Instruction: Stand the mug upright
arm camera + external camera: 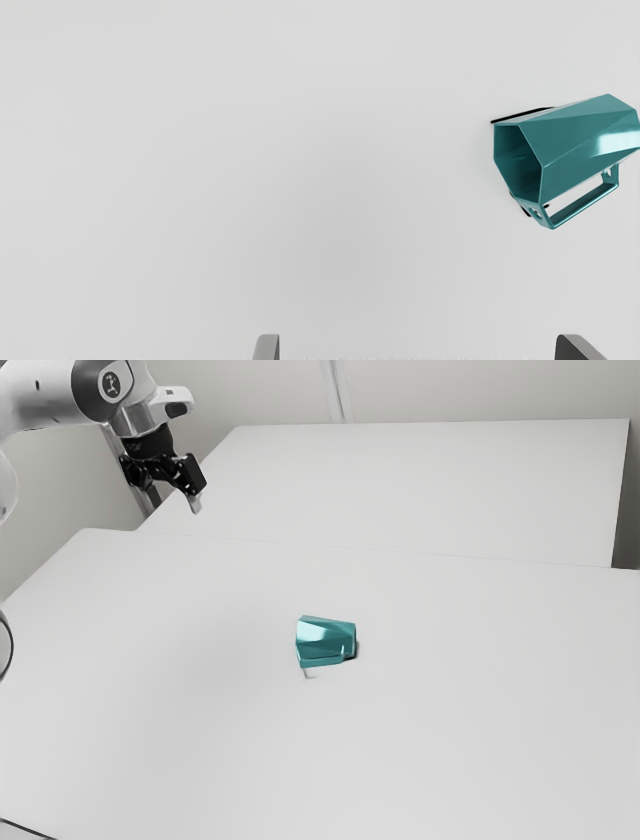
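- Lying on its side on the desk (200,710), the mug (325,641) might roll if nudged off-centre.
- The end effector (417,340) is wide open, empty, well apart from it.
- Gripping only the thin handle (585,205) could let the mug twist or slip while being righted.

No words or numbers can be read. In the exterior view, a round dark badge (112,385) stands on the arm (40,395), near its wrist, set on a pale round face with a black band beside it. The badge bears a small pale emblem of a few short strokes, too small to make out as letters or as a brand.
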Robot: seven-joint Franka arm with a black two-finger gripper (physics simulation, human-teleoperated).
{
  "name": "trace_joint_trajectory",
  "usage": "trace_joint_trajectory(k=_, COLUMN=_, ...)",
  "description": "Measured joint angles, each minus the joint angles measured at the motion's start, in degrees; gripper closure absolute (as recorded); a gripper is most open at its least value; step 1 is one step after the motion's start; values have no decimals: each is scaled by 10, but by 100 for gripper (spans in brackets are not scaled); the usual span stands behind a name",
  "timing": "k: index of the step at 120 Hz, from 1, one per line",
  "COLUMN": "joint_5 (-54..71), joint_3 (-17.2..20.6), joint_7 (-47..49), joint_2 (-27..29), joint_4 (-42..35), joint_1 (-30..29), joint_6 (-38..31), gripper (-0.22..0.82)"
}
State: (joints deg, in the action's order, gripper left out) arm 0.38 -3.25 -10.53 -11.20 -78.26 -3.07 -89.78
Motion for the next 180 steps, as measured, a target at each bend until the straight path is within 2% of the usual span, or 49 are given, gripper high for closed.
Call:
trace_joint_trajectory(k=53, joint_5=-7, joint_3=1, joint_7=1, joint_2=1, joint_4=-2, joint_1=1, joint_6=2, gripper=0)
trace_joint_trajectory(k=69, joint_5=-83, joint_3=-2, joint_7=-2, joint_2=2, joint_4=-26, joint_1=-7, joint_6=-5, gripper=0)
trace_joint_trajectory(k=84, joint_5=-188, joint_3=-7, joint_7=-17, joint_2=6, joint_4=-88, joint_1=-20, joint_6=-18, gripper=0)
trace_joint_trajectory(k=97, joint_5=-252, joint_3=-8, joint_7=-44, joint_2=8, joint_4=-140, joint_1=-21, joint_6=-54, gripper=0)
trace_joint_trajectory(k=131, joint_5=-348, joint_3=-8, joint_7=-117, joint_2=20, joint_4=-285, joint_1=-12, joint_6=-202, gripper=0)
trace_joint_trajectory(k=142, joint_5=-382, joint_3=-7, joint_7=-139, joint_2=12, joint_4=-305, joint_1=-7, joint_6=-241, gripper=0)
trace_joint_trajectory(k=161, joint_5=-429, joint_3=-7, joint_7=-172, joint_2=-23, joint_4=-325, joint_1=-10, joint_6=-275, gripper=0)
trace_joint_trajectory(k=180, joint_5=-498, joint_3=-7, joint_7=-213, joint_2=-32, joint_4=-362, joint_1=-11, joint_6=-289, gripper=0)
